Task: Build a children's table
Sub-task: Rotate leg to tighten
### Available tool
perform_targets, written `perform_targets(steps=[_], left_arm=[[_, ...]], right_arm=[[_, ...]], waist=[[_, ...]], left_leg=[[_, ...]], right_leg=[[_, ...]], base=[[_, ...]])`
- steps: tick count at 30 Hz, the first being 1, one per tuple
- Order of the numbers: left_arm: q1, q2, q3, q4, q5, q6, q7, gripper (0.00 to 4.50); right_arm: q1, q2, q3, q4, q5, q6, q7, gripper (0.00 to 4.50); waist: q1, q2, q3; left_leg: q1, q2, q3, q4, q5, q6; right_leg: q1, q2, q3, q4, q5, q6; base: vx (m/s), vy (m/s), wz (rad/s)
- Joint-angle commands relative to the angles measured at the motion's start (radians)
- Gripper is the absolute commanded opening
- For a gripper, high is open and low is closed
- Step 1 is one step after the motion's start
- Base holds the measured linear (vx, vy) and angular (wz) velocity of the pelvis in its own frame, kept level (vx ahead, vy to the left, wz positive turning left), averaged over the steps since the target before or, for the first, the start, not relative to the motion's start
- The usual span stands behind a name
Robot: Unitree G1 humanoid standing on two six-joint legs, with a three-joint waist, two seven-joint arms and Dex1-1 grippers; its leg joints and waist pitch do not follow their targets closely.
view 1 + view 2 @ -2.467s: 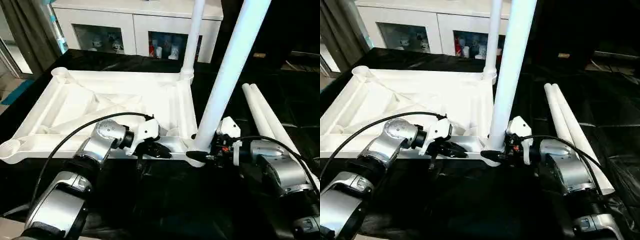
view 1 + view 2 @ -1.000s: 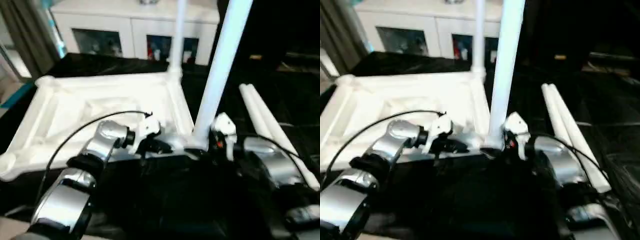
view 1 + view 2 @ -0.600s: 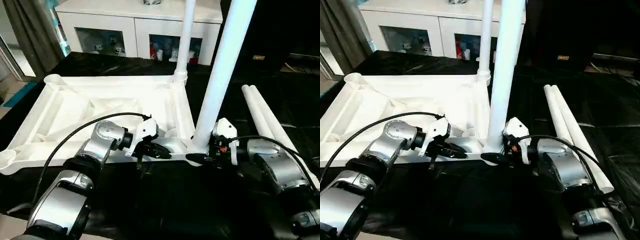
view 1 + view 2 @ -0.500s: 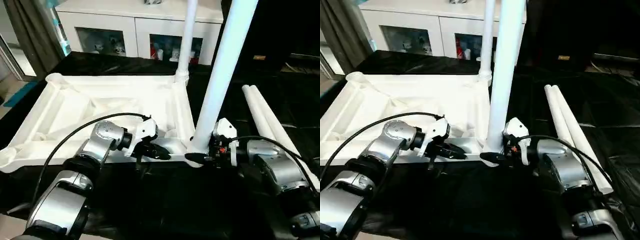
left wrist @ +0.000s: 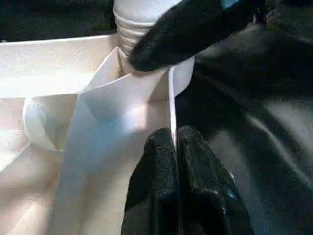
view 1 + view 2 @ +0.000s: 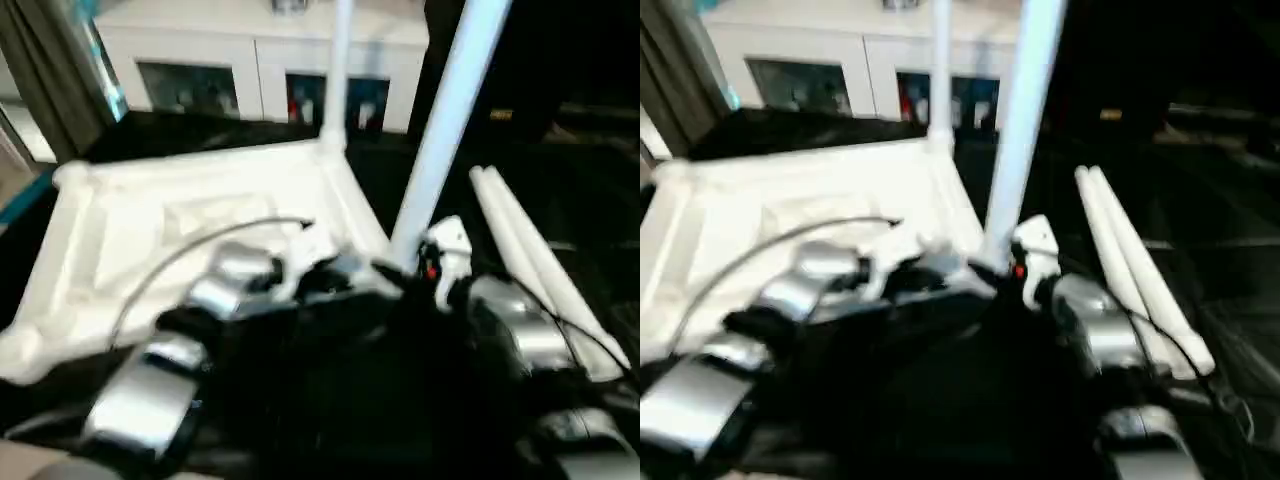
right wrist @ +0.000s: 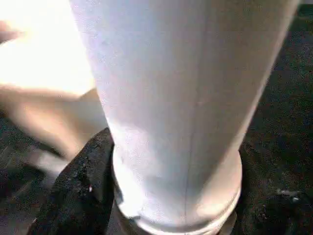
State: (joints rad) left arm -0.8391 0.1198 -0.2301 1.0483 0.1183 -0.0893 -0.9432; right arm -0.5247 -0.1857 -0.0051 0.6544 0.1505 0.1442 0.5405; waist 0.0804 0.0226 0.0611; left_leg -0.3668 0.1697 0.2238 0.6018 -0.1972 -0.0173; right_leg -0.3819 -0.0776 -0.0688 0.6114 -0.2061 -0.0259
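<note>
The all-white ribbed plastic table top (image 6: 190,215) lies underside up on the black-sheeted bench (image 6: 600,200), its long axis running left to right, and its two left corner sockets have no leg in them. The left hand (image 5: 175,142) has its two black fingers pressed together on the thin wall of the top's near edge, just beside the near right corner, so it is pinched on the top. At the far right corner a slim white tube leg (image 6: 338,75) stands upright in its socket, pointing straight up out of the picture. At the near right corner a second, closer white tube leg (image 6: 447,120) rises from its socket, its long axis nearly vertical with a slight lean to the right. The right hand (image 7: 161,196) is clasped around this leg's flared foot (image 7: 181,196), a black finger (image 7: 83,186) showing on each side of it; whether the foot is fully seated cannot be told. Farther right, two spare white tube legs (image 6: 530,260) lie side by side on the bench, touching each other, their long axes running from the far middle toward the near right. By this reckoning the build is about half done: two legs are up, the second perhaps not yet pushed home, and the two lying legs remain for the left sockets.
</note>
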Motion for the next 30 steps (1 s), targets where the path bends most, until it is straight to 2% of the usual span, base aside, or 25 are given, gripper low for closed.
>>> perform_targets(steps=[1,2,3,4,6,8,11,13,14,17,18,19,20,23,24,25,26,30], left_arm=[[-0.027,-0.055,0.013,-0.002,-0.009,0.003,0.059,0.00],[-0.038,-0.083,0.013,0.008,-0.008,0.021,0.104,0.00],[-0.047,-0.106,0.013,0.016,-0.006,0.034,0.141,0.00],[-0.055,-0.128,0.010,0.026,0.002,0.032,0.168,0.00],[-0.060,-0.142,0.008,0.033,0.009,0.028,0.184,0.00],[-0.064,-0.154,0.002,0.045,0.018,0.005,0.182,0.00],[-0.059,-0.150,-0.006,0.047,0.017,-0.023,0.151,0.00],[-0.049,-0.133,-0.012,0.039,0.014,-0.032,0.115,0.00],[-0.044,-0.123,-0.013,0.034,0.012,-0.036,0.089,0.00],[-0.026,-0.095,-0.018,0.018,0.004,-0.066,0.009,0.00],[-0.023,-0.090,-0.019,0.014,0.003,-0.070,-0.003,0.00],[-0.013,-0.071,-0.022,0.002,-0.002,-0.084,-0.050,0.00],[0.009,-0.037,-0.026,-0.024,-0.019,-0.103,-0.141,0.00],[0.026,-0.014,-0.020,-0.049,-0.043,-0.110,-0.218,0.00],[0.026,-0.014,-0.020,-0.049,-0.043,-0.110,-0.218,0.00],[0.042,0.007,-0.017,-0.076,-0.069,-0.107,-0.293,0.00],[0.042,0.007,-0.017,-0.076,-0.069,-0.107,-0.293,0.00],[0.069,0.061,-0.020,-0.122,-0.098,-0.096,-0.416,0.00]], right_arm=[[0.006,0.048,0.007,0.077,0.006,0.032,-0.079,2.74],[-0.012,0.077,-0.007,0.105,0.007,0.023,-0.136,2.74],[-0.028,0.099,-0.015,0.127,0.007,0.016,-0.177,2.74],[-0.047,0.122,-0.015,0.153,-0.005,-0.007,-0.213,2.74],[-0.059,0.136,-0.013,0.171,-0.015,-0.023,-0.234,2.74],[-0.071,0.150,0.000,0.182,-0.032,-0.065,-0.195,3.30],[-0.074,0.150,0.004,0.174,-0.024,-0.092,-0.134,3.52],[-0.067,0.124,0.022,0.154,-0.029,-0.110,-0.080,3.87],[-0.062,0.108,0.030,0.141,-0.027,-0.112,-0.042,3.90],[-0.043,0.058,0.054,0.103,-0.022,-0.112,0.073,3.90],[-0.039,0.050,0.058,0.095,-0.020,-0.111,0.091,3.90],[-0.024,0.018,0.072,0.063,-0.012,-0.105,0.159,3.90],[0.006,-0.045,0.095,-0.003,0.007,-0.087,0.281,3.90],[0.026,-0.090,0.109,-0.052,0.028,-0.060,0.364,3.90],[0.026,-0.090,0.109,-0.052,0.028,-0.060,0.364,3.90],[0.043,-0.131,0.122,-0.094,0.039,-0.035,0.430,3.90],[0.043,-0.131,0.122,-0.094,0.039,-0.035,0.430,3.90],[0.075,-0.213,0.141,-0.161,0.050,-0.010,0.561,3.90]], waist=[[-0.004,-0.010,-0.066],[-0.004,-0.009,-0.065],[-0.008,-0.004,-0.066],[-0.006,0.001,-0.070],[-0.009,-0.002,-0.068],[-0.007,-0.003,-0.068],[-0.005,-0.005,-0.067],[-0.005,-0.006,-0.067],[-0.004,-0.006,-0.068],[-0.001,-0.009,-0.070],[0.001,-0.007,-0.073],[0.001,-0.007,-0.073],[0.010,-0.013,-0.071],[0.012,-0.010,-0.073],[0.013,-0.007,-0.073],[0.012,-0.010,-0.070],[0.016,-0.009,-0.070],[0.014,-0.011,-0.067]], left_leg=[[0.022,0.075,-0.051,-0.078,-0.195,-0.004],[0.022,0.074,-0.049,-0.077,-0.186,0.003],[0.018,0.073,-0.049,-0.077,-0.175,0.007],[0.024,0.074,-0.048,-0.075,-0.165,0.007],[0.020,0.072,-0.048,-0.075,-0.167,0.010],[0.019,0.072,-0.048,-0.075,-0.171,0.024],[0.018,0.073,-0.048,-0.075,-0.179,0.041],[0.018,0.073,-0.048,-0.075,-0.182,0.045],[0.017,0.074,-0.049,-0.075,-0.178,0.047],[0.011,0.075,-0.048,-0.072,-0.133,0.078],[0.012,0.077,-0.046,-0.069,-0.115,0.088],[0.012,0.077,-0.046,-0.069,-0.115,0.088],[0.009,0.075,-0.044,-0.065,-0.102,0.116],[0.007,0.079,-0.043,-0.063,-0.098,0.142],[0.009,0.081,-0.043,-0.064,-0.103,0.135],[0.011,0.081,-0.043,-0.066,-0.124,0.117],[0.011,0.083,-0.043,-0.067,-0.130,0.109],[0.009,0.082,-0.044,-0.069,-0.150,0.093]], right_leg=[[0.033,-0.100,0.058,-0.086,-0.228,-0.219],[0.031,-0.099,0.059,-0.086,-0.209,-0.221],[0.033,-0.097,0.059,-0.082,-0.178,-0.228],[0.030,-0.097,0.058,-0.079,-0.150,-0.234],[0.034,-0.096,0.057,-0.080,-0.134,-0.242],[0.037,-0.097,0.057,-0.079,-0.123,-0.240],[0.038,-0.098,0.057,-0.080,-0.126,-0.241],[0.039,-0.098,0.057,-0.081,-0.141,-0.239],[0.040,-0.100,0.057,-0.081,-0.140,-0.239],[0.044,-0.097,0.055,-0.073,-0.077,-0.247],[0.044,-0.097,0.054,-0.067,-0.042,-0.255],[0.044,-0.097,0.054,-0.067,-0.042,-0.255],[0.049,-0.095,0.052,-0.065,-0.014,-0.261],[0.043,-0.096,0.052,-0.059,0.007,-0.273],[0.039,-0.098,0.052,-0.061,-0.011,-0.275],[0.041,-0.096,0.050,-0.065,-0.049,-0.275],[0.041,-0.098,0.051,-0.066,-0.070,-0.271],[0.040,-0.099,0.054,-0.071,-0.119,-0.261]], base=[[0.000,0.000,0.00],[0.000,0.000,0.00],[0.000,0.000,0.00],[0.000,0.000,0.00],[0.000,0.000,0.00],[0.000,0.000,0.00],[0.000,0.000,0.00],[0.000,0.000,0.00],[0.000,0.000,0.00],[0.000,0.000,0.00],[0.000,0.000,0.00],[0.000,0.000,0.00],[0.000,0.000,0.00],[0.000,0.000,0.00],[0.000,0.000,0.00],[0.000,0.000,0.00],[0.000,0.000,0.00],[0.000,0.000,0.00]])
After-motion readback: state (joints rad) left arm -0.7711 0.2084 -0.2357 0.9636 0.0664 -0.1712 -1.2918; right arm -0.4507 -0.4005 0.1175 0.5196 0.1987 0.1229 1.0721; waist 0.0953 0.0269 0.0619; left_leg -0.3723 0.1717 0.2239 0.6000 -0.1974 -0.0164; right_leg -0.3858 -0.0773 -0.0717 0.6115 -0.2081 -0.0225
